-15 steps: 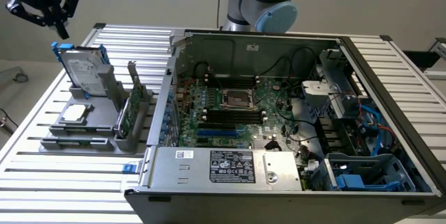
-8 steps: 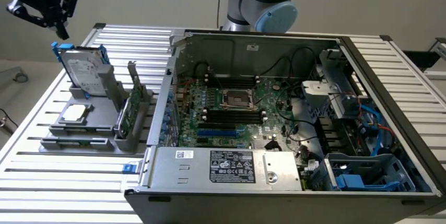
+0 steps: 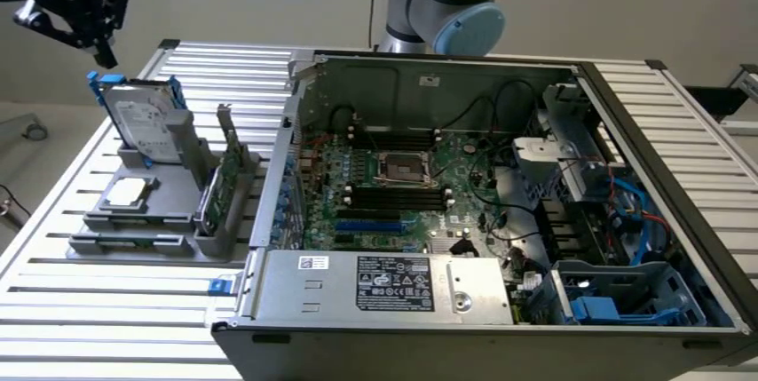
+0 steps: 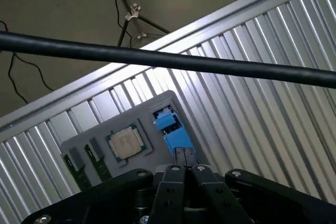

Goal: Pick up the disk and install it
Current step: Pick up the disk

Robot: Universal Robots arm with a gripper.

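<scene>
The disk stands upright on its edge in a grey holder on the slatted table, at the exterior view's left. It is silver-grey with a white label and blue rails. My gripper hangs in the air just above the disk's top edge, apart from it. In the wrist view my gripper is shut, fingers pressed together with nothing between them. The blue rail of the disk shows edge-on straight beyond the fingertips.
The holder also carries a square silver chip and a green circuit card. An open computer case takes up the exterior view's right, with a blue drive cage in its near corner. A black cable crosses the wrist view.
</scene>
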